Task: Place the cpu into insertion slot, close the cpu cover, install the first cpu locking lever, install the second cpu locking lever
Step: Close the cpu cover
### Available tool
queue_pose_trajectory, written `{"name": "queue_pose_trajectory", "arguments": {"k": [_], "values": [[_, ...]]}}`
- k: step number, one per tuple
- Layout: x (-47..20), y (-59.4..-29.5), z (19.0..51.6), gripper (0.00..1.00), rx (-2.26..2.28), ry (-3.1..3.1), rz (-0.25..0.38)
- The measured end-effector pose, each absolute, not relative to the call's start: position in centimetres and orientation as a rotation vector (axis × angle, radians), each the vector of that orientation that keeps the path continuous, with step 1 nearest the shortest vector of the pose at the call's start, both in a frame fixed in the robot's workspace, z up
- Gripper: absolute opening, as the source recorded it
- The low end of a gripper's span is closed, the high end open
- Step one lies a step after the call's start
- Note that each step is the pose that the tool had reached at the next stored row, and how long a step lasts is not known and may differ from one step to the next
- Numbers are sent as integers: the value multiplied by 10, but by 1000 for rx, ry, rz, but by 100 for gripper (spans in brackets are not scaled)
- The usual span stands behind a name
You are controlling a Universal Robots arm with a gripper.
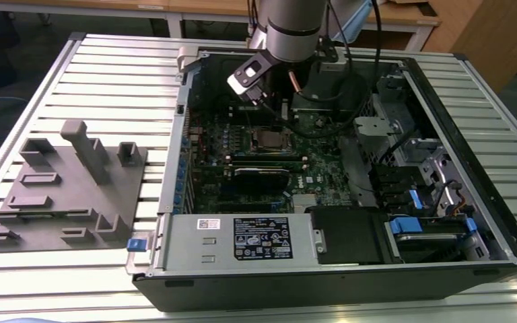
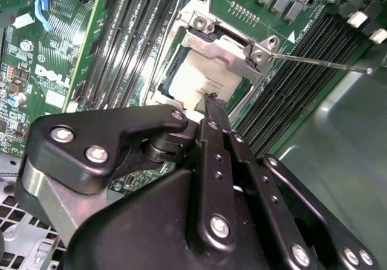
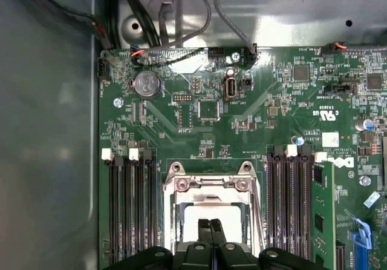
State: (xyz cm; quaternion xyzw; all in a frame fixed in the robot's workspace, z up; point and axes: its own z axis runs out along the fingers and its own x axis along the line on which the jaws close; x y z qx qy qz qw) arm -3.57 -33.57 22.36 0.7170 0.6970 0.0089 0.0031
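Note:
In both wrist views the cpu lies in the insertion slot, its dull silver top showing through the window of the cpu cover. The cover lies down over the chip. My gripper is shut, its two thin black fingertips pressed together with nothing between them, just above the chip's top near the window's edge. A thin metal locking lever sticks out sideways from the socket corner over the memory slots, unlatched. The arm reaches down into the open computer case.
Long black memory slots flank the socket on both sides. Cables run along the case wall beside the motherboard. The power supply and drive bays fill the case's near side. A grey fixture plate lies at the exterior view's left.

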Motion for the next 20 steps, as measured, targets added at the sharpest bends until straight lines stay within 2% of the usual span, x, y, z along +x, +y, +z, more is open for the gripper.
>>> {"name": "queue_pose_trajectory", "arguments": {"k": [20], "values": [[-39,-336,223,11,2248,2185,29]]}}
